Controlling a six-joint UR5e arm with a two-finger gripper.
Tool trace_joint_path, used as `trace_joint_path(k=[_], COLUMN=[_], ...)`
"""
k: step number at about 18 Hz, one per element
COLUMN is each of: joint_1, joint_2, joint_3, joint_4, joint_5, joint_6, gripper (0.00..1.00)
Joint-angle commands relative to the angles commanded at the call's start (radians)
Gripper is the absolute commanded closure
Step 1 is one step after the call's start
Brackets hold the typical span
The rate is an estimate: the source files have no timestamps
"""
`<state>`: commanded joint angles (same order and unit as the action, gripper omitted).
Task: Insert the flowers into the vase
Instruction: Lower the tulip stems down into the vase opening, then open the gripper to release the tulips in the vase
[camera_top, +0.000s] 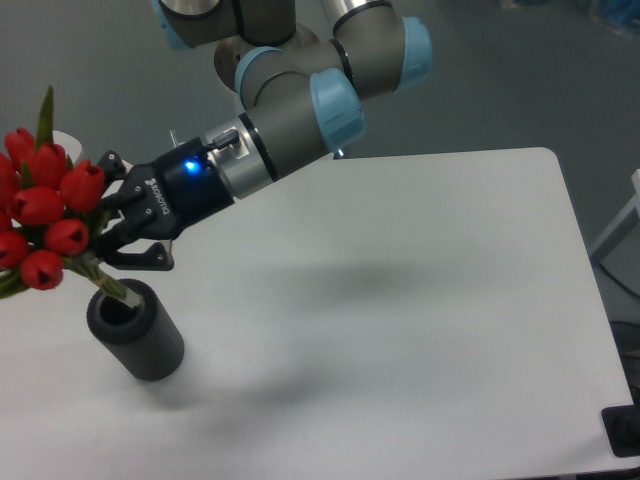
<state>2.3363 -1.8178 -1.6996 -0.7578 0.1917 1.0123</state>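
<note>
The flowers (45, 205), a bunch of red tulip buds with green stems, hang at the far left, tilted, partly cut off by the frame edge. My gripper (108, 248) is shut on the stems just below the buds. The stem ends hang just above the round hole of the vase (135, 332), a short dark grey ribbed cylinder standing on the white table (400, 300) at the front left. The gripper sits directly above the vase's mouth.
The arm's grey and blue links (300, 90) stretch from the back centre down to the left. A metal bracket (180, 150) sits at the table's back edge. A black object (625, 432) lies at the front right corner.
</note>
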Motion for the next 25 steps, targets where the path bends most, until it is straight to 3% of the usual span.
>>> trace_joint_path(k=[11,18,21,25], joint_1=[0.000,0.006,0.011,0.017], joint_2=[-0.017,-0.098,-0.110,-0.133], joint_3=[-0.140,-0.166,-0.178,-0.184], joint_4=[-0.002,0.000,-0.002,-0.002], joint_5=[0.000,0.000,0.000,0.000], joint_6=[0.190,0.259,0.267,0.281], gripper=[0.71,0.69,0.65,0.51])
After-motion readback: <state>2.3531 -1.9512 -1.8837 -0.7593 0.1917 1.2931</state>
